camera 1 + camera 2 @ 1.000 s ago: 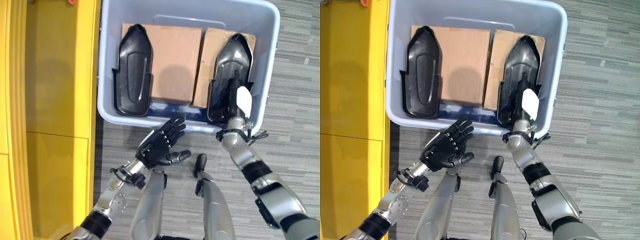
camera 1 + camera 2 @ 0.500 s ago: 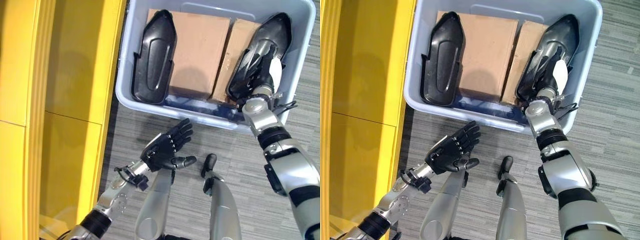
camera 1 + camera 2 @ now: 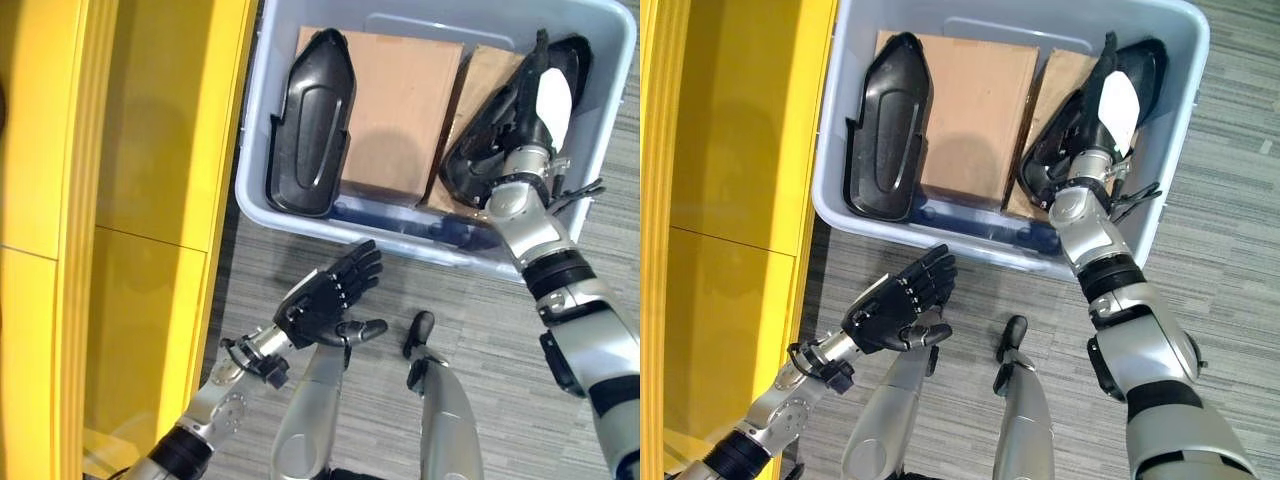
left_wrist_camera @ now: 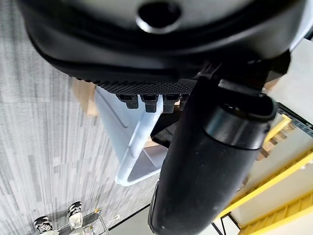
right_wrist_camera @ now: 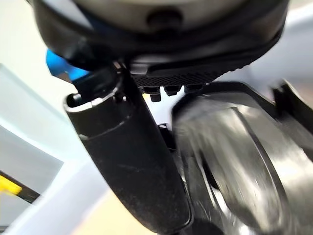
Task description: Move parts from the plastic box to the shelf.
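In the left eye view, the right hand (image 3: 528, 110) is open over the right-hand black moulded part (image 3: 497, 140), tilted up in the pale plastic box (image 3: 262, 190), long axis running away from the robot. In the right eye view, the left hand (image 3: 892, 310) is held open outside the box; the second glossy part (image 3: 885, 125) lies flat beside cardboard (image 3: 970, 110).

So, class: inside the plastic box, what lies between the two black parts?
In the left eye view, a flat cardboard sheet lies between the left black part and the right black part, inside the plastic box. The right hand is at the right part.
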You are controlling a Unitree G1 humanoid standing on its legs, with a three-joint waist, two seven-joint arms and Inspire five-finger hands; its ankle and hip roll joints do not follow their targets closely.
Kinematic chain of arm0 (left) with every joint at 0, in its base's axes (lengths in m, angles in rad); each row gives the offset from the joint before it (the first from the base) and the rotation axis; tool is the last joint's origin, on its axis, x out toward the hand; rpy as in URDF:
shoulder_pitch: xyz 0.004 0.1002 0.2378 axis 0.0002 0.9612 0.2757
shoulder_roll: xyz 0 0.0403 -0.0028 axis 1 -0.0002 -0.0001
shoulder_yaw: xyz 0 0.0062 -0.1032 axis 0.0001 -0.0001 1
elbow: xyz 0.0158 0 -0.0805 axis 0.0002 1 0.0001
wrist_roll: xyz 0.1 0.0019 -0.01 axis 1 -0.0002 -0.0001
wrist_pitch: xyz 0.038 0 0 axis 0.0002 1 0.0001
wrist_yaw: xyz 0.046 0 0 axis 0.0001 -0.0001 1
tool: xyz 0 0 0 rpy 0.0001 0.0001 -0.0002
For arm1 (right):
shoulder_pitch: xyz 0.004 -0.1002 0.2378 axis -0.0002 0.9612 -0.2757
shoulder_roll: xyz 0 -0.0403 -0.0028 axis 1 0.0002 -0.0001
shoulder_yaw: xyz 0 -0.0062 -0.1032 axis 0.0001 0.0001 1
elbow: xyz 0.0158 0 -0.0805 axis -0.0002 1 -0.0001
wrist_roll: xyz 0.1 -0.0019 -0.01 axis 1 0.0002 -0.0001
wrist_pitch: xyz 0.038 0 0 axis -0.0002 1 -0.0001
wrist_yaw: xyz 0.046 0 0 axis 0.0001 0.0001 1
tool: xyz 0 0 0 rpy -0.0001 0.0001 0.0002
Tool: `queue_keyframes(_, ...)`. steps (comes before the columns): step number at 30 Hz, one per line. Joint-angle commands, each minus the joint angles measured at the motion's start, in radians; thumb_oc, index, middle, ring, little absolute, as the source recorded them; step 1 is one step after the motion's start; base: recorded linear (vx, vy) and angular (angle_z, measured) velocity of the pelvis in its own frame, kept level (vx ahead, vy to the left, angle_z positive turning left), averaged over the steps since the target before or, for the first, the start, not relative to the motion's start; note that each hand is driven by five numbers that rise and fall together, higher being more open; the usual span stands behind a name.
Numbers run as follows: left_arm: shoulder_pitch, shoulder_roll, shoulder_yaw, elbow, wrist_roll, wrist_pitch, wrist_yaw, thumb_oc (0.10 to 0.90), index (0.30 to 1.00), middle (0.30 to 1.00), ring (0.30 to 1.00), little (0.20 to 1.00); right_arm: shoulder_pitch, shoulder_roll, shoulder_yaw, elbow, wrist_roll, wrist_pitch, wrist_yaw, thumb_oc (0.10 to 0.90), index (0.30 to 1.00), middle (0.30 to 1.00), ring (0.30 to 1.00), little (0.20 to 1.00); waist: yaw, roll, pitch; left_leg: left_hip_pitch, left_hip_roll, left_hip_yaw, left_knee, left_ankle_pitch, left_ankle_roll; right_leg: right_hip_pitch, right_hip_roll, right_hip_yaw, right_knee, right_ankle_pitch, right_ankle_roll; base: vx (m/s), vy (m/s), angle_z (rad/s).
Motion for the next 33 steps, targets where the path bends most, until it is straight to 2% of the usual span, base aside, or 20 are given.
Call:
queue_keyframes(1, 0.043, -0.03, -0.019, -0.091, -0.009, -0.095, -0.091, 0.9, 1.0, 1.0, 1.0, 1.0, -0.053, -0.096, -0.031, -0.156, -0.164, -0.095, -0.116, 0.9, 1.0, 1.0, 1.0, 1.0, -0.009, 0.014, -0.017, 0.05, -0.032, 0.087, -0.054, -0.049, 0.049, 0.078, 0.033, -0.001, 0.006, -0.021, -0.017, -0.02, 0.016, -0.1)
queue_keyframes(3, 0.046, -0.039, -0.021, -0.074, -0.007, -0.111, -0.105, 0.9, 1.0, 1.0, 1.0, 1.0, -0.019, -0.099, -0.046, -0.242, -0.268, -0.096, -0.142, 0.9, 1.0, 1.0, 1.0, 1.0, -0.019, 0.016, -0.017, 0.059, -0.032, 0.093, -0.054, -0.052, 0.05, 0.083, 0.034, 0.006, 0.002, -0.02, -0.016, -0.04, 0.014, -0.08)
queue_keyframes(8, 0.054, -0.054, -0.018, -0.054, -0.005, -0.13, -0.113, 0.9, 1.0, 1.0, 1.0, 1.0, 0.06, -0.099, -0.048, -0.356, -0.334, -0.064, -0.155, 0.9, 1.0, 1.0, 1.0, 1.0, -0.041, 0.019, -0.017, 0.074, -0.03, 0.103, -0.056, -0.057, 0.05, 0.084, 0.039, 0.02, 0.005, -0.021, -0.019, -0.02, 0.017, -0.05)
queue_keyframes(11, 0.056, -0.062, -0.016, -0.048, -0.008, -0.139, -0.112, 0.9, 1.0, 1.0, 1.0, 1.0, 0.111, -0.085, -0.054, -0.398, -0.316, -0.049, -0.161, 0.9, 1.0, 1.0, 1.0, 1.0, -0.052, 0.019, -0.017, 0.078, -0.028, 0.108, -0.058, -0.059, 0.05, 0.083, 0.039, 0.025, 0.005, -0.021, -0.02, -0.02, 0.02, -0.07)
queue_keyframes(12, 0.058, -0.067, -0.013, -0.044, -0.005, -0.144, -0.112, 0.9, 1.0, 1.0, 1.0, 1.0, 0.143, -0.073, -0.064, -0.425, -0.297, -0.014, -0.158, 0.9, 1.0, 1.0, 1.0, 1.0, -0.06, 0.019, -0.017, 0.081, -0.026, 0.111, -0.061, -0.06, 0.05, 0.082, 0.041, 0.03, 0.003, -0.02, -0.021, -0.01, 0.012, -0.04)
queue_keyframes(13, 0.059, -0.07, -0.013, -0.045, -0.003, -0.145, -0.11, 0.9, 1.0, 1.0, 1.0, 1.0, 0.158, -0.068, -0.07, -0.431, -0.288, -0.011, -0.159, 0.9, 1.0, 1.0, 1.0, 1.0, -0.063, 0.019, -0.017, 0.083, -0.025, 0.111, -0.062, -0.06, 0.05, 0.082, 0.042, 0.031, 0.004, -0.02, -0.022, -0.01, 0.015, -0.04)
queue_keyframes(16, 0.058, -0.088, -0.019, -0.054, 0.014, -0.155, -0.081, 0.9, 1.0, 1.0, 1.0, 1.0, 0.255, -0.012, -0.089, -0.5, -0.185, 0.0, -0.147, 0.9, 1.0, 1.0, 1.0, 1.0, -0.086, 0.016, -0.017, 0.088, -0.02, 0.121, -0.07, -0.062, 0.051, 0.076, 0.046, 0.043, 0.001, -0.017, -0.025, -0.01, 0.021, -0.08)
queue_keyframes(20, 0.05, -0.105, -0.027, -0.07, 0.026, -0.156, -0.04, 0.9, 1.0, 1.0, 1.0, 1.0, 0.319, 0.043, -0.086, -0.556, -0.127, 0.04, -0.121, 0.9, 1.0, 1.0, 1.0, 1.0, -0.103, 0.016, -0.017, 0.086, -0.018, 0.128, -0.07, -0.065, 0.051, 0.064, 0.05, 0.053, 0.006, -0.016, -0.029, 0.0, 0.03, -0.11)
queue_keyframes(21, 0.046, -0.111, -0.03, -0.075, 0.029, -0.156, -0.021, 0.9, 1.0, 1.0, 1.0, 1.0, 0.347, 0.067, -0.081, -0.579, -0.113, 0.064, -0.092, 0.9, 1.0, 1.0, 1.0, 1.0, -0.11, 0.016, -0.017, 0.084, -0.017, 0.129, -0.068, -0.066, 0.051, 0.059, 0.052, 0.057, 0.011, -0.016, -0.031, 0.01, 0.032, -0.11)
queue_keyframes(26, 0.033, -0.163, -0.043, -0.075, 0.044, -0.123, 0.008, 0.9, 1.0, 1.0, 1.0, 1.0, 0.406, 0.155, -0.004, -0.636, -0.166, 0.047, -0.039, 0.9, 1.0, 1.0, 1.0, 1.0, -0.125, 0.02, -0.017, 0.069, -0.016, 0.142, -0.06, -0.068, 0.053, 0.035, 0.053, 0.065, 0.022, -0.016, -0.038, 0.0, 0.037, -0.09)
queue_keyframes(28, 0.029, -0.167, -0.058, -0.068, 0.148, -0.168, 0.069, 0.9, 1.0, 1.0, 1.0, 1.0, 0.403, 0.171, 0.025, -0.644, -0.216, 0.055, 0.013, 0.9, 1.0, 1.0, 1.0, 1.0, -0.122, 0.024, -0.017, 0.065, -0.019, 0.142, -0.054, -0.066, 0.054, 0.032, 0.051, 0.063, 0.026, -0.016, -0.041, 0.0, 0.011, -0.02)
queue_keyframes(32, 0.023, -0.165, -0.045, -0.057, 0.04, -0.168, 0.051, 0.9, 1.0, 1.0, 1.0, 1.0, 0.383, 0.17, 0.082, -0.661, -0.256, 0.067, 0.025, 0.9, 1.0, 1.0, 1.0, 1.0, -0.117, 0.03, -0.017, 0.065, -0.023, 0.141, -0.055, -0.064, 0.053, 0.032, 0.048, 0.059, 0.027, -0.018, -0.042, 0.01, 0.029, 0.02)
queue_keyframes(33, 0.018, -0.165, -0.039, -0.056, 0.054, -0.166, 0.055, 0.9, 1.0, 1.0, 1.0, 1.0, 0.376, 0.174, 0.09, -0.665, -0.277, 0.069, 0.021, 0.9, 1.0, 1.0, 1.0, 1.0, -0.115, 0.031, -0.017, 0.065, -0.025, 0.141, -0.055, -0.062, 0.054, 0.034, 0.047, 0.058, 0.024, -0.016, -0.041, 0.0, 0.0, 0.0)
